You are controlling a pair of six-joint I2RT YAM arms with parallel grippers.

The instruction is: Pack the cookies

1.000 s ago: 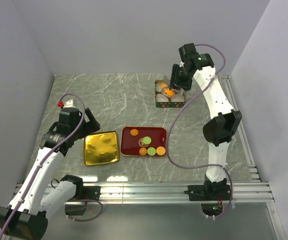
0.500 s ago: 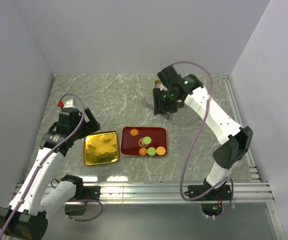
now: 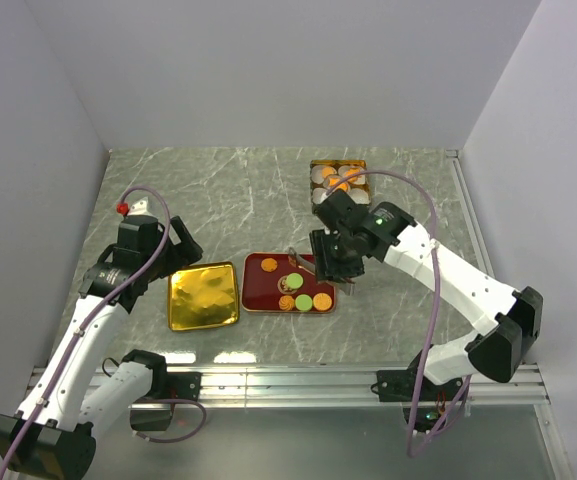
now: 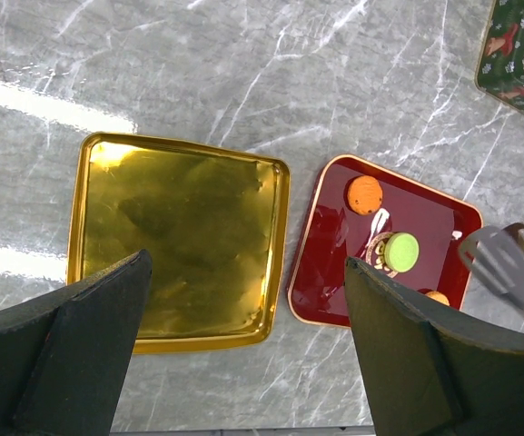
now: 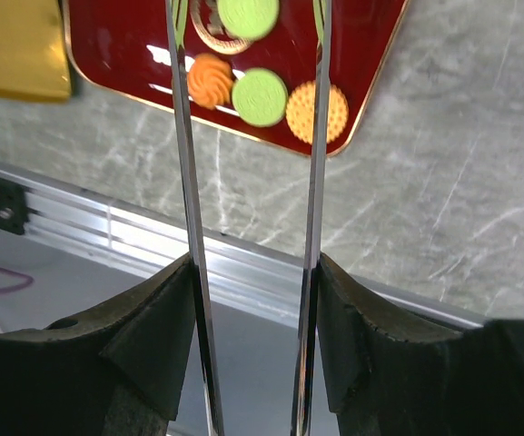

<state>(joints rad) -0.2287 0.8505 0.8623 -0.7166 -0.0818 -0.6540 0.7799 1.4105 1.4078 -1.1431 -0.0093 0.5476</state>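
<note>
Several cookies lie on a red tray [image 3: 313,268]: an orange one [image 3: 269,265], a green one [image 3: 294,279] on a gold emblem, and an orange [image 3: 286,302], green [image 3: 304,302] and tan one [image 3: 322,300] in a row. My right gripper [image 3: 333,262] is part open, holding metal tongs [image 3: 298,258] that reach over the tray. In the right wrist view the tong blades [image 5: 181,136] straddle a green cookie [image 5: 248,14], above an orange one [image 5: 211,79], a green one [image 5: 260,96] and a tan one [image 5: 317,111]. My left gripper [image 3: 173,245] is open and empty above the gold lid [image 4: 180,245].
A green patterned box [image 3: 338,180] with white paper cups and orange cookies stands at the back. The gold lid [image 3: 204,295] lies left of the red tray [image 4: 334,282]. An aluminium rail [image 3: 288,380] runs along the near edge.
My right arm has swung with the tongs from the box at the back down and forward to the red tray. The left arm has not moved.
</note>
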